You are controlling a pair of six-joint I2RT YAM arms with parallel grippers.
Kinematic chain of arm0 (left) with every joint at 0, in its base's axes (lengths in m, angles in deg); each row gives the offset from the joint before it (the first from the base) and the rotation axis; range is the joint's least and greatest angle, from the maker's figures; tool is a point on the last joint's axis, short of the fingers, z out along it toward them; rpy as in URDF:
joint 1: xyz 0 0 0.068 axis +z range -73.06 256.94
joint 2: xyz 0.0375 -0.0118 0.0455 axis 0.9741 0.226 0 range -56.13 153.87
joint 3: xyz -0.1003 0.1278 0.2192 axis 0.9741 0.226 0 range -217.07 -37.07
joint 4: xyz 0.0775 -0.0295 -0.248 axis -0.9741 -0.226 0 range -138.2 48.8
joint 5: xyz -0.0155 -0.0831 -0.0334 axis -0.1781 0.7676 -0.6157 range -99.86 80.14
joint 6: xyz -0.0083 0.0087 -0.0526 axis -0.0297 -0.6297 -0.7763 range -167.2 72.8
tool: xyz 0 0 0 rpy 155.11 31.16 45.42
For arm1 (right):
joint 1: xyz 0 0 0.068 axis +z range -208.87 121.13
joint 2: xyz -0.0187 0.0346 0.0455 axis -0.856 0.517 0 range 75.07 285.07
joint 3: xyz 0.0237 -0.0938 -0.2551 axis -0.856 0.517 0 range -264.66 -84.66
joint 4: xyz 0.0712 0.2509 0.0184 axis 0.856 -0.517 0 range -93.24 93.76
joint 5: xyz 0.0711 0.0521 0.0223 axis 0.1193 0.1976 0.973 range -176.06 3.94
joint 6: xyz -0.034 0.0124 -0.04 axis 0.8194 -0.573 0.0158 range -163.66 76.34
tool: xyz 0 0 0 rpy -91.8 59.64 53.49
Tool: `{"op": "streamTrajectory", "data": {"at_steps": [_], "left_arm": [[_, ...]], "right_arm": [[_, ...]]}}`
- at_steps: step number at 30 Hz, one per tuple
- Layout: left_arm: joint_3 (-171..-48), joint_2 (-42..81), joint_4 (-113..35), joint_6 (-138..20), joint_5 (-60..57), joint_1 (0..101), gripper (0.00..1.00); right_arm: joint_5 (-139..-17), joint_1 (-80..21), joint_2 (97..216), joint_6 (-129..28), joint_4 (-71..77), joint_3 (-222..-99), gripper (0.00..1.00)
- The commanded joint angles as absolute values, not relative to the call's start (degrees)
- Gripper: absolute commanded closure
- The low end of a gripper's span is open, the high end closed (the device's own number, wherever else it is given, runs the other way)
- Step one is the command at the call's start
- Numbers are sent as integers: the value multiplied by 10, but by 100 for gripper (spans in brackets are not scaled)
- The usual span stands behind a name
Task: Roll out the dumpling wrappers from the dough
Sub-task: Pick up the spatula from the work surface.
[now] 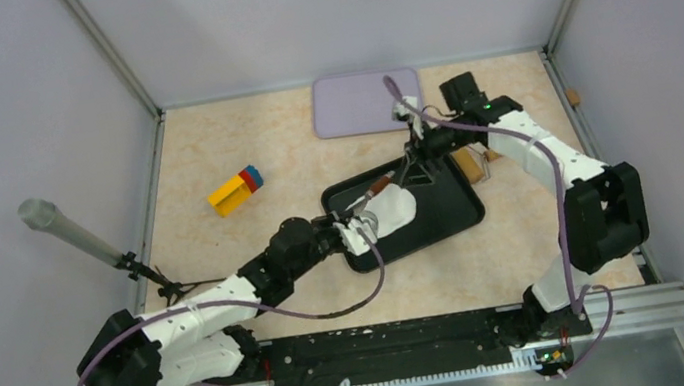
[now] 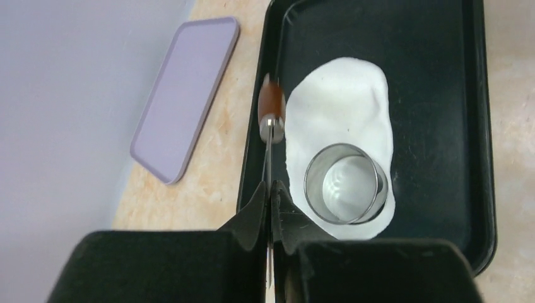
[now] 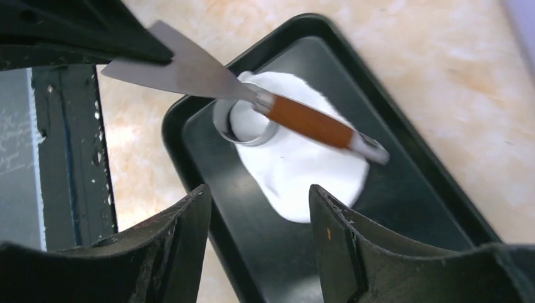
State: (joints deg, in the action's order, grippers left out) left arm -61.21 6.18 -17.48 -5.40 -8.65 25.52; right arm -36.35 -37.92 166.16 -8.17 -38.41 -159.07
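The dough (image 2: 353,107) is lying as a flattened, irregular white sheet on the floor of a black tray (image 2: 441,95), toward the tray's left side, and a round metal cutter ring (image 2: 345,183) is sitting upright on the end of the sheet nearest the left arm. Just beside the ring, the left gripper (image 2: 270,192) is clenching its fingers tight on the thin steel blade of a spatula (image 3: 189,69), whose brown wooden handle is pointing away from that gripper, above the dough. The right gripper (image 3: 258,208) is hovering over the far part of the tray with its fingers spread apart and nothing between them, looking down on the dough, the ring and the spatula. The tray is resting near the middle of the beige table (image 1: 211,151). Behind it, a lilac mat (image 1: 361,101) is lying at the back wall; to its left, a yellow, red and blue block (image 1: 235,190) is lying well apart.
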Motion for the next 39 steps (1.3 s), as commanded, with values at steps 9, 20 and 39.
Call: {"op": "streamTrajectory", "data": {"at_steps": [9, 20, 39], "left_arm": [[-768, 88, -352, -223, 2, 320, 100], [-892, 137, -382, -381, 88, 472, 100], [-939, 161, -430, -456, 233, 554, 100]], "right_arm": [[-91, -563, 1672, -46, -381, -1641, 40], [-88, -507, 1731, -80, -323, -1649, 40], [-199, -356, 1893, 81, -252, -1726, 31]]}}
